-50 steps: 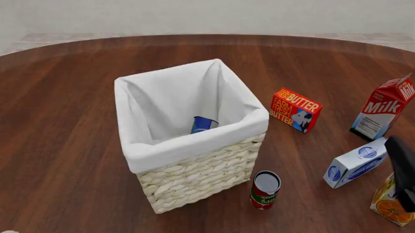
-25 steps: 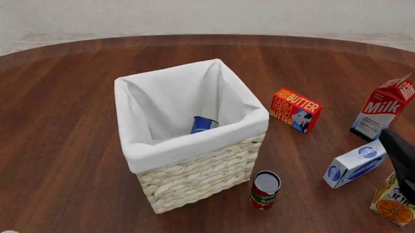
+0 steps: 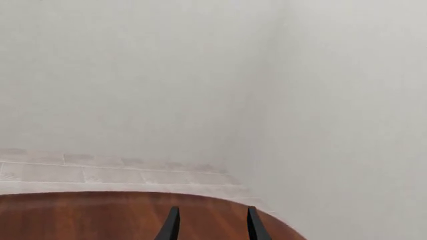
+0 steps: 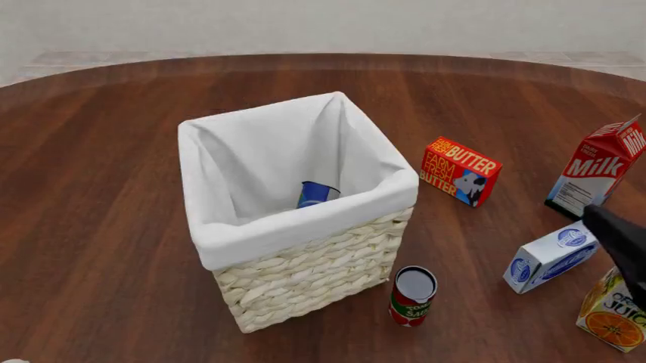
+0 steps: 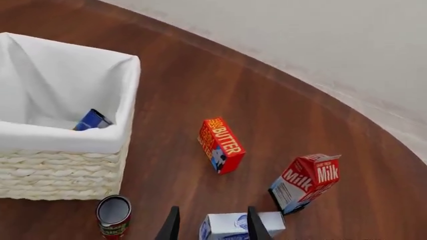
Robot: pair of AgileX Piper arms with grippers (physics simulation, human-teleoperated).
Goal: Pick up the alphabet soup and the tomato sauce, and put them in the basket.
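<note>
The cream wicker basket [image 4: 309,266] with its white liner stands mid-table. Inside it, the blue alphabet soup can [image 4: 317,193] leans against the liner; the right wrist view shows the soup [image 5: 92,120] too. The red-and-green tomato sauce can [image 4: 413,295] stands upright on the table by the basket's front right corner, apart from it. My right gripper [image 5: 211,227] is open and empty, high above the table to the right of the tomato sauce [image 5: 114,215]. Only the right arm's dark link [image 4: 621,249] shows in the front view. My left gripper [image 3: 212,230] is open and empty, facing a wall.
A red butter box [image 4: 461,171] lies right of the basket. A milk carton [image 4: 597,170] stands at the far right. Under the right arm lie a white-and-blue carton [image 4: 551,257] and an orange juice carton [image 4: 612,314].
In the front view the right arm's dark link has swung a little to the left and up. The cans, basket and cartons have stayed put.
</note>
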